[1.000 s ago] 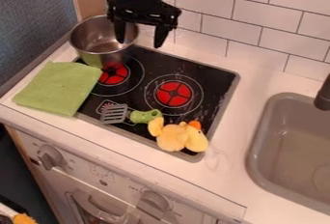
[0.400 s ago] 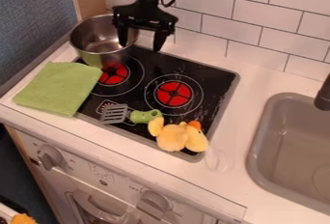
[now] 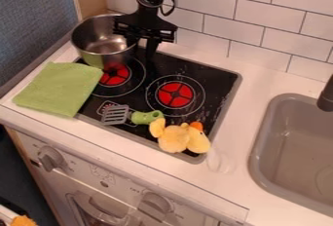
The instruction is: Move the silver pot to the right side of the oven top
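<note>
The black gripper [image 3: 141, 47] hangs over the upper left of the stove, at the right rim of the silver pot and overlapping that rim in the view. The silver pot [image 3: 101, 49] stands upright at the back left corner of the oven top [image 3: 205, 74], partly over the left red burner. Its inside shows as bare metal, and the gripper hides part of its right wall. Whether the gripper holds the rim cannot be made out.
A green cloth [image 3: 58, 88] lies left of the stove. A slotted spatula [image 3: 117, 115] with a green handle and a yellow plush toy [image 3: 177, 137] lie along the front edge. The sink [image 3: 292, 152] is at the right, under a black faucet [image 3: 326, 96]; a tiled wall [image 3: 247, 20] stands behind.
The gripper has come down beside the pot's right rim and a little leftward. The pot has shifted very slightly; the cloth, spatula and toy have stayed put.
</note>
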You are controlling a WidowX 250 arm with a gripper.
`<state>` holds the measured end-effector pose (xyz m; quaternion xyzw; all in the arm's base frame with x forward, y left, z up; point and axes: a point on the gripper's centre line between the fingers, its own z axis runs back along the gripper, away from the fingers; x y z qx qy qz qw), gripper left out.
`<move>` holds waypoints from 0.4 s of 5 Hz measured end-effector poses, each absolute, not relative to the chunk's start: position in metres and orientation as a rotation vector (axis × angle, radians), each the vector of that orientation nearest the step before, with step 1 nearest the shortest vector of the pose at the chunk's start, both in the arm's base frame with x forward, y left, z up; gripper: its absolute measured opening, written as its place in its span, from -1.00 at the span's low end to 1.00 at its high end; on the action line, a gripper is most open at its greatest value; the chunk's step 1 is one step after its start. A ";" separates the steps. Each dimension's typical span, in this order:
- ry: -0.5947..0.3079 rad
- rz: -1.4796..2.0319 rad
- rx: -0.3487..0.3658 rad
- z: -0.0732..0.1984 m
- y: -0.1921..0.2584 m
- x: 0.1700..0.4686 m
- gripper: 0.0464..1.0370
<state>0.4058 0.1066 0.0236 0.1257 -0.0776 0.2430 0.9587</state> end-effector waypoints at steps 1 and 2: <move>-0.160 0.493 0.253 0.024 0.107 0.407 -0.77; -0.166 0.489 0.253 0.025 0.107 0.408 -0.93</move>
